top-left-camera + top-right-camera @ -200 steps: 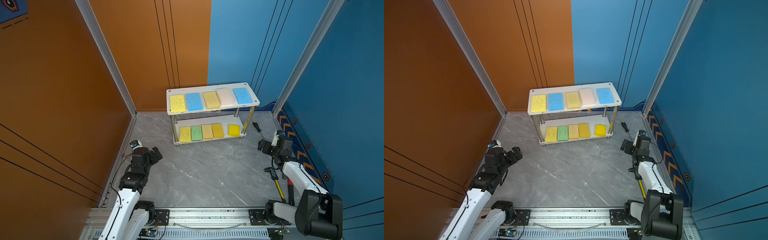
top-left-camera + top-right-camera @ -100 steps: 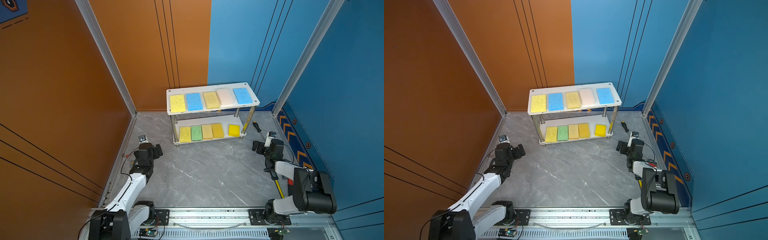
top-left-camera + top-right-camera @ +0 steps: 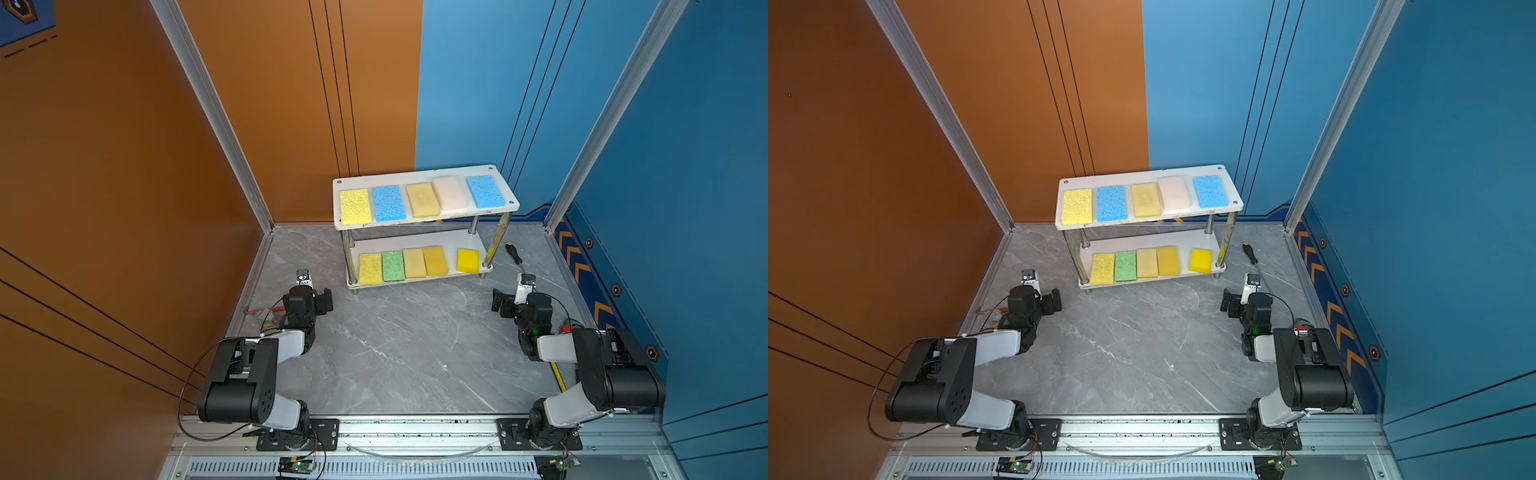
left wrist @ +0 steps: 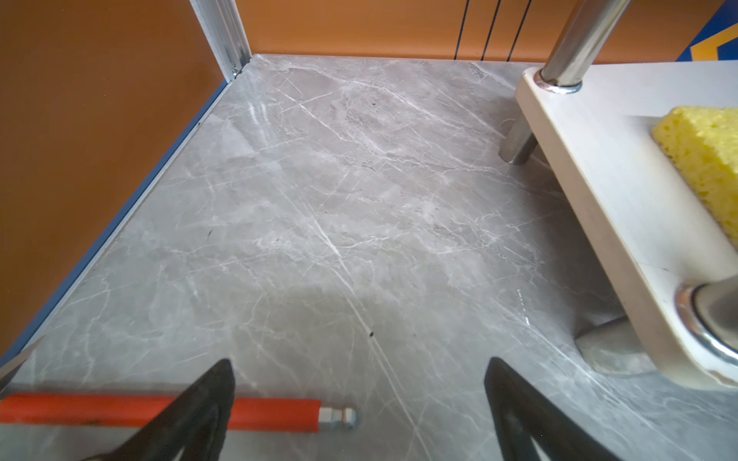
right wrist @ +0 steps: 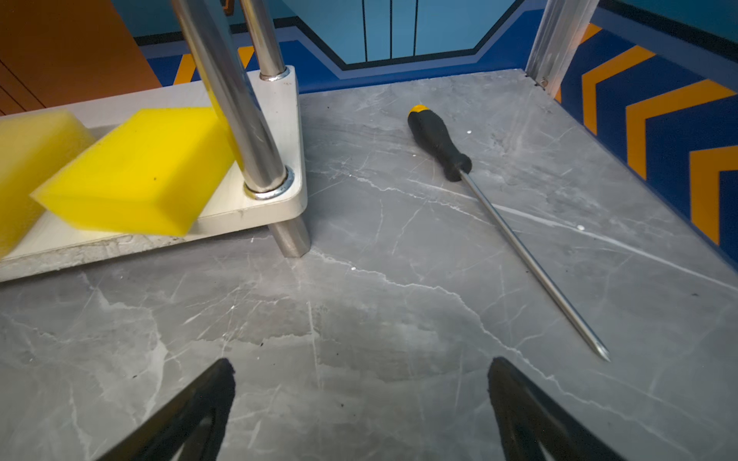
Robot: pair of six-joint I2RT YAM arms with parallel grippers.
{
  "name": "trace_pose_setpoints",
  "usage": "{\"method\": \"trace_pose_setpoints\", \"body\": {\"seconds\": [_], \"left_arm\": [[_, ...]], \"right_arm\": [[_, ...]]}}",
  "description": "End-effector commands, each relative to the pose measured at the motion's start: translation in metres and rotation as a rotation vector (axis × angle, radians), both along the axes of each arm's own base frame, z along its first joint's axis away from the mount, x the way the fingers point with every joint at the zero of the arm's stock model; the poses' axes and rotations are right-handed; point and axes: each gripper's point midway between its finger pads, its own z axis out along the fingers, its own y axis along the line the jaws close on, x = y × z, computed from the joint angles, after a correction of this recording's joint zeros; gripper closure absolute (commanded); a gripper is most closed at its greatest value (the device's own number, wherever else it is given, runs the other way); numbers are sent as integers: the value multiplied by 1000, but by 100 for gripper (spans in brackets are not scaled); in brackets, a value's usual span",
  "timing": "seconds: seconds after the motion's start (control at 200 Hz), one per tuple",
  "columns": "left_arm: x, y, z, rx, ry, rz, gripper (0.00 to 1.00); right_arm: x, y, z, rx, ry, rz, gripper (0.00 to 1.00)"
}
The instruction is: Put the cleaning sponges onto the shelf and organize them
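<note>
Left tool [image 3: 326,300] front-left of shelf [image 3: 419,176], low over counter [image 3: 407,345], jaws wide, empty. Red-handled item [image 4: 275,415] lay beside it. Cleaning sponges [image 3: 388,203] sat on shelf: five on top board, five on lower. Screwdriver [image 3: 514,253] lay right of shelf. Right tool [image 3: 498,301] front-right of shelf, jaws wide, empty.

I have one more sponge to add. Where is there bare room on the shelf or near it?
On the lower board, a narrow gap between the amber sponge and the bright yellow sponge. The floor before the shelf is bare. The top board is crowded, five sponges across.
</note>
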Motion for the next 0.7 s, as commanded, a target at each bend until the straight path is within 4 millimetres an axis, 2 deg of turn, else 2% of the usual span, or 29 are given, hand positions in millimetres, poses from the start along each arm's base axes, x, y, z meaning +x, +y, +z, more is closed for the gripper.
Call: {"method": "trace_pose_setpoints", "body": {"seconds": [0.0,0.691], "left_arm": [[7,-14,8,11,-104,-103,2],[7,-15,8,19,-110,-104,2]], "right_arm": [[9,-8,13,-49,-35,-51,0],[9,-7,13,-62,-41,-59,0]]}}
